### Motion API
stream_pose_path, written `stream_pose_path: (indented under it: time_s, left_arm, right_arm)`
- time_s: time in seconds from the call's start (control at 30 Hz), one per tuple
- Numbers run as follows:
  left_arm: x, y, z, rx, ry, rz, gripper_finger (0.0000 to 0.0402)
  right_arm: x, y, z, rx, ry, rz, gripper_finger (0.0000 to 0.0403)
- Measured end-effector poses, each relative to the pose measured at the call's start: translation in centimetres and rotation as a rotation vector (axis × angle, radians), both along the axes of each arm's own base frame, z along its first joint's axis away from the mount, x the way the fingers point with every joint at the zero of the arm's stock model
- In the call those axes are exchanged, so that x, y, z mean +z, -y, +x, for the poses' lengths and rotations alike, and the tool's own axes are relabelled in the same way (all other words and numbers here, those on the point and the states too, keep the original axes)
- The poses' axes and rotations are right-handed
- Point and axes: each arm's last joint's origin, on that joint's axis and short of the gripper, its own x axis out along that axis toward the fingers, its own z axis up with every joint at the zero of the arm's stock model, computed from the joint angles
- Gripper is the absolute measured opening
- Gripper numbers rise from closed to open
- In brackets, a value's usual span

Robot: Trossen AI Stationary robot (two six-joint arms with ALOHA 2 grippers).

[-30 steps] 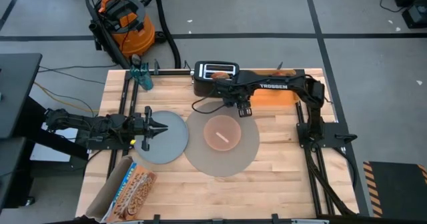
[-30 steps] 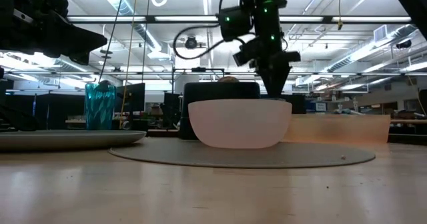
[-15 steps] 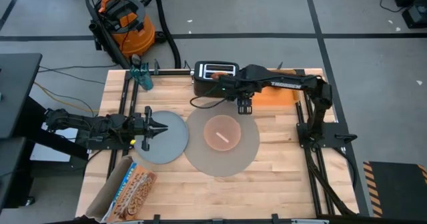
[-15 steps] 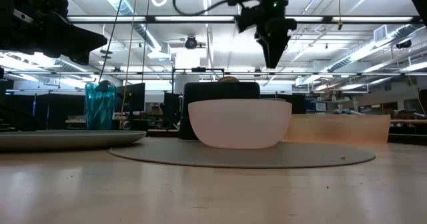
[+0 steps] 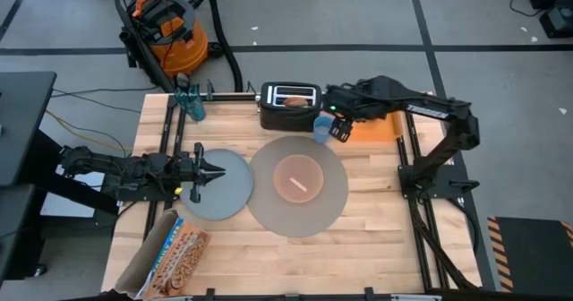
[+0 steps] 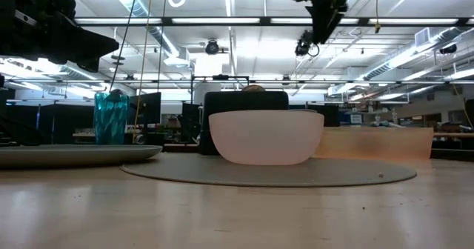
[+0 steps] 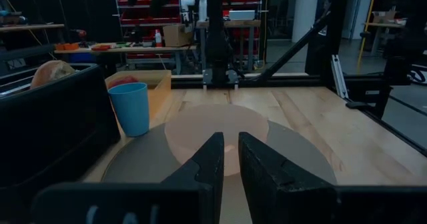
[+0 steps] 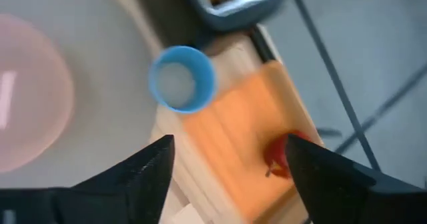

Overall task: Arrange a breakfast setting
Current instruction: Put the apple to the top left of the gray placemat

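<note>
Bowl [image 5: 298, 177] with spoon [image 5: 298, 182] sits on the mat [image 5: 298, 185], cup [image 5: 321, 127] at its edge; plate [image 5: 216, 184], apple [image 8: 279, 159], bagel [image 5: 294, 98] remain; right claw [image 5: 338, 127] wide open and empty above the cup, left claw [image 5: 208, 170] closed over the plate

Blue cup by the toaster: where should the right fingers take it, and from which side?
The blue cup stands upright, mouth open upward, beside the large grey mat. Probably come straight down and pinch across its rim; the right gripper hangs open above it.
</note>
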Motion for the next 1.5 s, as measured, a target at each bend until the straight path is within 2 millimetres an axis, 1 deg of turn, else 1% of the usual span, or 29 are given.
stream_pose_path:
  time_s: [0.13,0.27,0.37,0.5,0.63,0.77,0.93,1.03,1.17,1.27,1.37,1.5]
  left_arm:
    - [0.0,0.0,0.0,0.0,0.0,0.0,0.0055]
    - [0.0,0.0,0.0,0.0,0.0,0.0,0.0055]
    - [0.0,0.0,0.0,0.0,0.0,0.0,0.0055]
    - [0.0,0.0,0.0,0.0,0.0,0.0,0.0055]
    - [0.0,0.0,0.0,0.0,0.0,0.0,0.0055]
    - [0.0,0.0,0.0,0.0,0.0,0.0,0.0055]
    - [0.0,0.0,0.0,0.0,0.0,0.0,0.0055]
    - [0.0,0.0,0.0,0.0,0.0,0.0,0.0055]
    - [0.0,0.0,0.0,0.0,0.0,0.0,0.0055]
    - [0.0,0.0,0.0,0.0,0.0,0.0,0.0055]
    - [0.0,0.0,0.0,0.0,0.0,0.0,0.0055]
    - [0.0,0.0,0.0,0.0,0.0,0.0,0.0055]
  right_arm:
    - [-0.6,0.3,-2.4,-0.163,0.029,-0.074,0.0328]
    - [-1.4,0.8,-4.6,-0.328,0.085,-0.113,0.0348]
    - [-2.3,1.3,-6.0,-0.444,0.142,-0.124,0.0352]
    - [-4.1,2.0,-7.4,-0.535,0.16,-0.129,0.0352]
    - [-6.0,2.9,-8.2,-0.604,0.143,-0.135,0.0349]
    - [-7.7,4.1,-8.9,-0.71,0.12,-0.158,0.0348]
    - [-10.7,5.9,-8.7,-0.813,0.188,-0.079,0.0348]
    - [-12.8,7.0,-8.8,-0.881,0.229,-0.065,0.0348]
    - [-15.4,7.5,-9.4,-0.953,0.283,-0.025,0.0348]
    - [-17.0,7.9,-10.2,-0.991,0.292,-0.005,0.0346]
    - [-18.6,8.3,-10.8,-1.013,0.337,0.016,0.0335]
    - [-20.2,8.8,-11.5,-1.025,0.4,0.02,0.03]
